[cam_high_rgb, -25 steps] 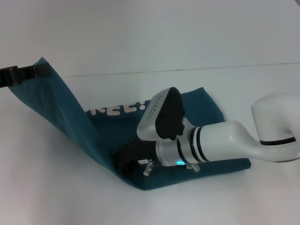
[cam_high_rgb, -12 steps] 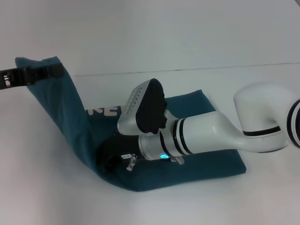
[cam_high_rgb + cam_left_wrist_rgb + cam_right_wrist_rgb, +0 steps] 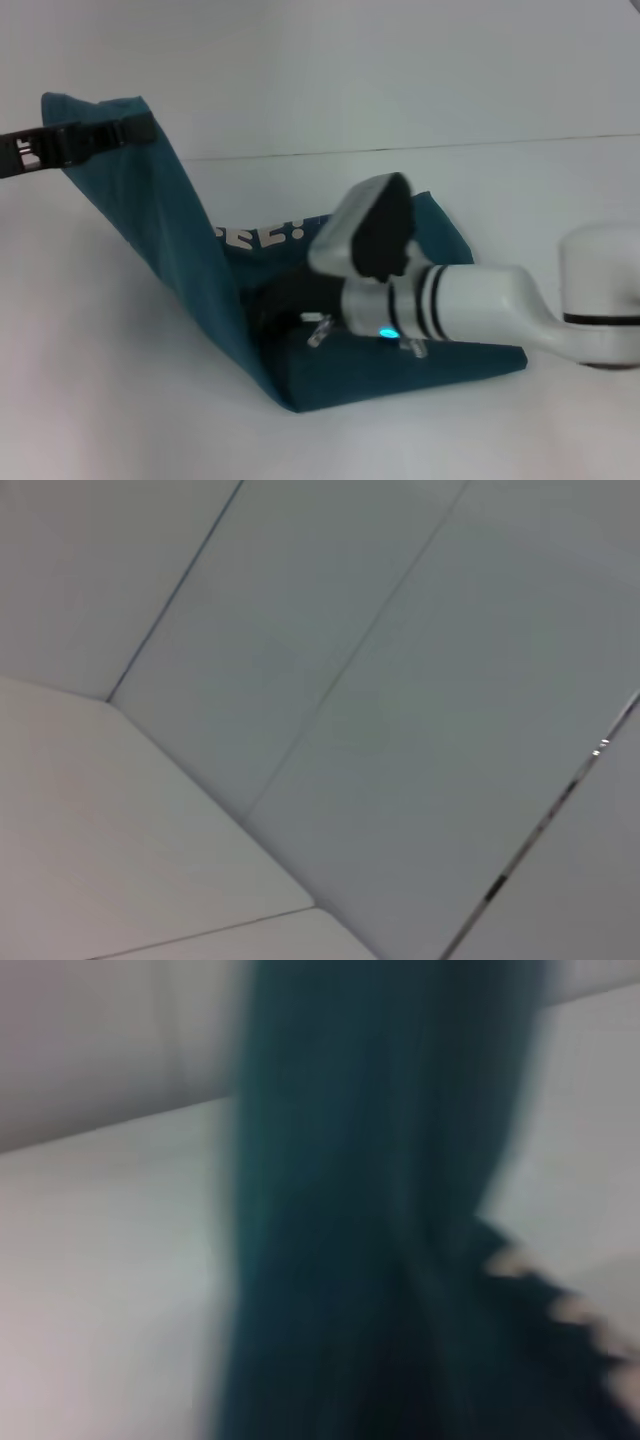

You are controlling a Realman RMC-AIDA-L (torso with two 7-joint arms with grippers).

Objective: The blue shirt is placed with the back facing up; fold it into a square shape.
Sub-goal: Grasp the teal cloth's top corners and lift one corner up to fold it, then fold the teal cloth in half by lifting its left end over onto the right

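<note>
- Lifting continues: left gripper (image 3: 140,128), upper left of the head view, is clenched on the top edge of the blue shirt (image 3: 180,240) and has carried it higher and further toward centre than a second ago.
- The raised panel now stands as a steep sheet from upper left down to a crease at lower centre; the rest lies flat on the table (image 3: 120,400), centre to centre-right.
- White lettering (image 3: 262,235) on the inner face is still partly covered, though more of it shows than half a second ago.
- Right gripper sits low at frame centre, inside the fold by the crease; fingers hidden by its own wrist and the cloth, so can't tell whether it grips or just pins.
- Right arm has pulled back toward the right edge.
- Read: fold mid-swing, panel not yet laid over.
- Surface: plain white tabletop, pale wall (image 3: 400,70) behind. Left wrist view shows only bare pale panels with seams.
</note>
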